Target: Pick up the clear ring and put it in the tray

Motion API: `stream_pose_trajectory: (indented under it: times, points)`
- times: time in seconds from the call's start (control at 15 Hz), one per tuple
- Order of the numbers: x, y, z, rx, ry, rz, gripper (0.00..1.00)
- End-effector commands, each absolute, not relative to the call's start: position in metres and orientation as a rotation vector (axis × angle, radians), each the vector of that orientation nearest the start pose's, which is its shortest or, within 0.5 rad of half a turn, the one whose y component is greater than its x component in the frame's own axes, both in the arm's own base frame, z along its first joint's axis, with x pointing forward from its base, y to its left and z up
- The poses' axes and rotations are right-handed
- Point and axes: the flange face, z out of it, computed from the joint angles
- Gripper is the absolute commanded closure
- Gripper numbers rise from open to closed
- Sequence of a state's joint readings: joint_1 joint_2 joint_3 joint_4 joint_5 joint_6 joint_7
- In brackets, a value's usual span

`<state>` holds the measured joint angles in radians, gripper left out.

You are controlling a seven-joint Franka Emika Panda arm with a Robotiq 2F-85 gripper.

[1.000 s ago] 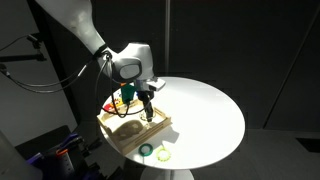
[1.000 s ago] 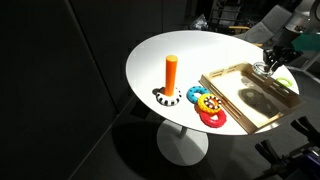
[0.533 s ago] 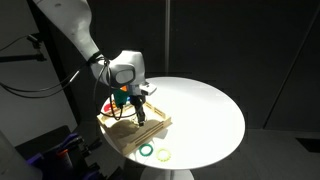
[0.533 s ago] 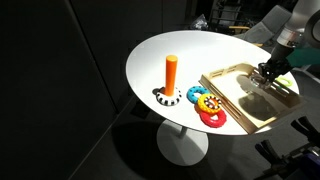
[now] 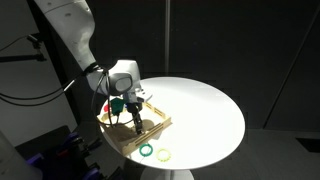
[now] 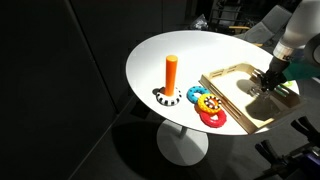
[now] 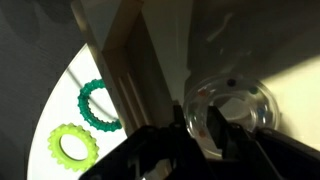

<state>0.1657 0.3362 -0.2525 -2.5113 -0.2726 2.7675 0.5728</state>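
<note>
I've dropped the gripper [image 5: 135, 122] down into the wooden tray [image 5: 152, 133] at the table's left edge. Jaws are opening around the clear ring's [image 7: 255, 98] rim, and the ring now rests low inside the tray. Release has begun, I reckon.

White round table [image 5: 205, 110], wooden tray [image 6: 228, 72], toy rings [image 6: 207, 106]
</note>
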Motion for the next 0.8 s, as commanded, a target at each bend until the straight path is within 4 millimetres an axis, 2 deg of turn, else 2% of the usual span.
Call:
stream_pose_trajectory:
  times: [0.0, 0.2, 0.33, 0.4, 0.73]
  points:
    - [0.449, -0.038, 0.145, -3.287, 0.675, 0.047, 0.42]
    - [0.448, -0.040, 0.148, -3.282, 0.681, 0.068, 0.19]
    - [0.447, -0.044, 0.160, -3.267, 0.675, 0.070, 0.04]
    - [0.447, -0.046, 0.168, -3.254, 0.672, 0.070, 0.01]
    - [0.444, -0.057, 0.217, -3.210, 0.649, 0.105, 0.00]
